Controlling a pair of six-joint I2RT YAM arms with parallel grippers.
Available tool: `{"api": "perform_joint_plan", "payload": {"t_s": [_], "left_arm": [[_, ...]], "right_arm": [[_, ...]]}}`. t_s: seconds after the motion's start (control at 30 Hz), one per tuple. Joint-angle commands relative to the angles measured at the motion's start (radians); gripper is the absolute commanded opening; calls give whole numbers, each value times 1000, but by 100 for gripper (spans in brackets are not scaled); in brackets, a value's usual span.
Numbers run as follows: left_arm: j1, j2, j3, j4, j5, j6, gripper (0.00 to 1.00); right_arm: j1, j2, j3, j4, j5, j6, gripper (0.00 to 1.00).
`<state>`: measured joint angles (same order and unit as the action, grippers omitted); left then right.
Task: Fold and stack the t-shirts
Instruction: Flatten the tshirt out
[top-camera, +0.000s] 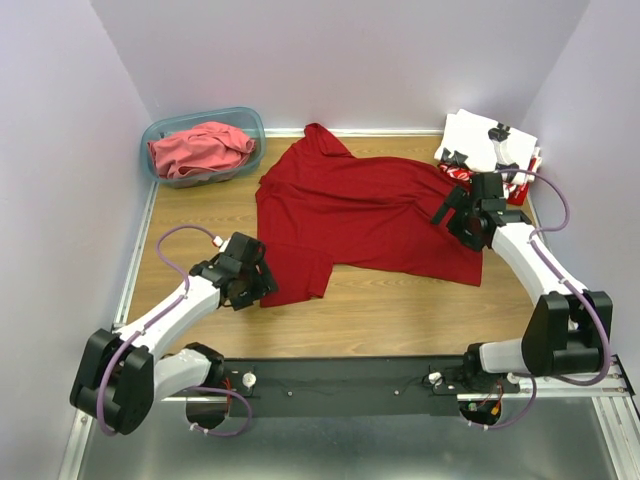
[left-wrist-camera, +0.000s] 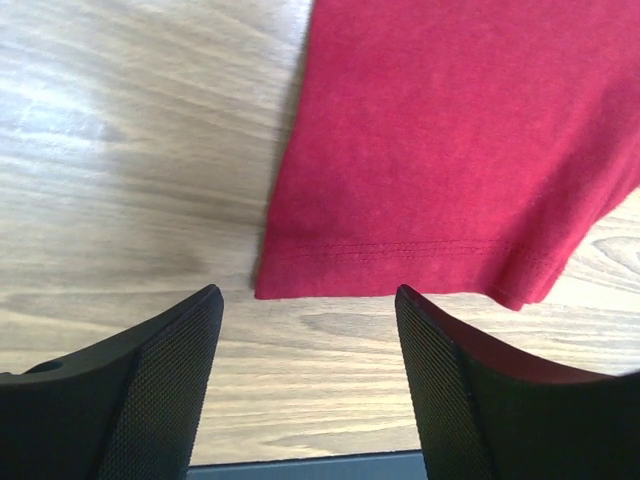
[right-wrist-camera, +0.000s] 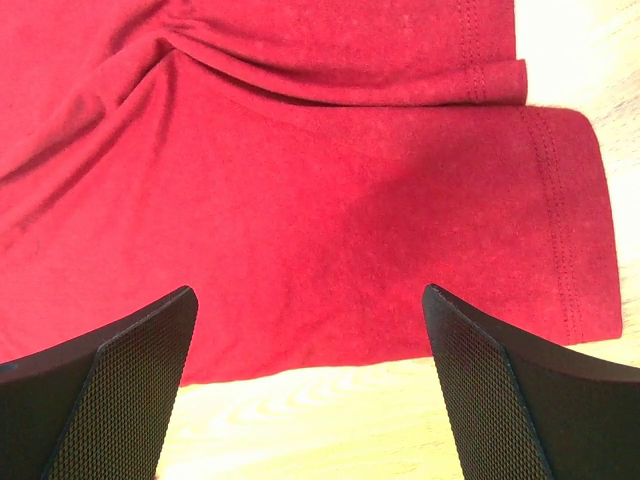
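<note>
Mostly hidden, lettered shirt (top-camera: 456, 173) probably under white shirt (top-camera: 476, 131).

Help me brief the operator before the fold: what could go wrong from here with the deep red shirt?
The left gripper is open just short of the flat hem of the deep red shirt; it may miss the edge.
Under the right gripper the cloth is creased and overlapped, so a pinch could catch uneven layers.
That gripper also sits close to the folded stack and might nudge it.
</note>
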<state>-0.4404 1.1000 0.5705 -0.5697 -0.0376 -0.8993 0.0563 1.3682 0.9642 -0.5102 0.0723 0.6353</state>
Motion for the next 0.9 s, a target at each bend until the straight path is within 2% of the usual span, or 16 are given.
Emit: {"api": "perform_joint_plan", "payload": {"t_s": [0.0, 0.43, 0.63, 0.73, 0.77, 0.8, 0.87], "left_arm": [[-7, 7, 32, -47, -54, -33, 76], [-29, 199, 98, -73, -128, -55, 73], [-63, 264, 100, -65, -133, -78, 65], [-80, 293, 97, -62, -124, -84, 58], [-84, 297, 97, -61, -122, -87, 51], [-89, 304, 98, -61, -122, -89, 49], [-96, 308, 98, -61, -120, -87, 36]], "right_arm": [[-12, -37, -19, -2, -23, 6, 100], [-19, -63, -9, 10, -55, 4, 100], [-29, -63, -18, 16, -52, -6, 100], [-36, -64, -25, 22, -55, -5, 100], [-38, -61, -30, 24, -58, -3, 100], [-41, -61, -33, 24, -58, -2, 100], [-47, -63, -41, 29, -65, 3, 100]]}}
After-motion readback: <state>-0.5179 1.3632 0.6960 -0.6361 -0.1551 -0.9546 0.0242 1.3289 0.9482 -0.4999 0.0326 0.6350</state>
